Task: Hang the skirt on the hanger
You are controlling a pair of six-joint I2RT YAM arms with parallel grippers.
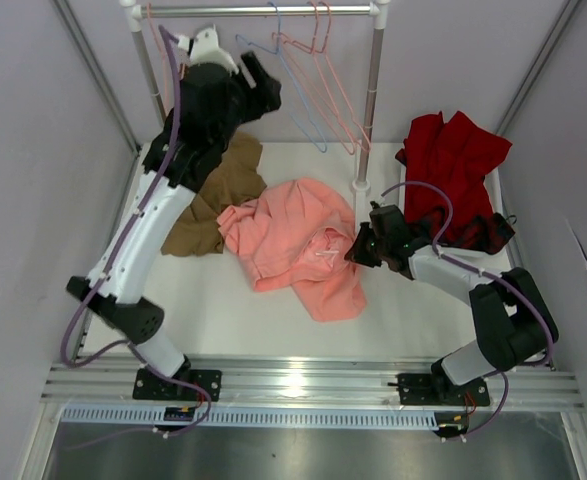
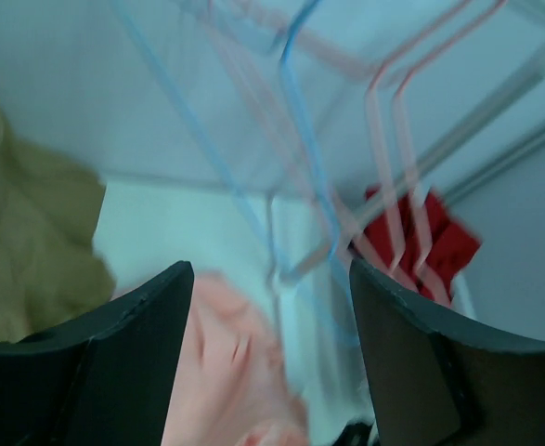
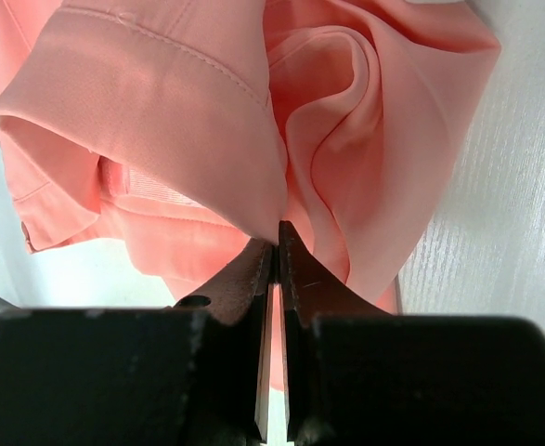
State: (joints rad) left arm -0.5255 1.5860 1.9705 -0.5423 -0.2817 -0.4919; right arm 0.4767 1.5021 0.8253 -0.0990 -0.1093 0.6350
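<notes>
The salmon-pink skirt [image 1: 293, 240] lies crumpled on the white table [image 1: 223, 310] at the middle. My right gripper [image 1: 358, 248] is at its right edge, shut on a fold of the skirt [image 3: 161, 121]; in the right wrist view the gripper [image 3: 276, 237] pinches the cloth between closed fingers. The light blue hanger [image 1: 303, 115] hangs from the rail at the back. My left gripper [image 1: 266, 85] is raised just left of it, open and empty. In the left wrist view the gripper [image 2: 270, 269] faces the blue hanger [image 2: 295, 121], blurred, with the skirt [image 2: 226, 362] below.
Pink wire hangers [image 1: 338, 90] hang right of the blue one on the rail [image 1: 263, 12]. A rack post [image 1: 368, 110] stands behind the skirt. A tan-brown garment [image 1: 218, 195] lies at back left, a dark red garment [image 1: 458, 170] at back right.
</notes>
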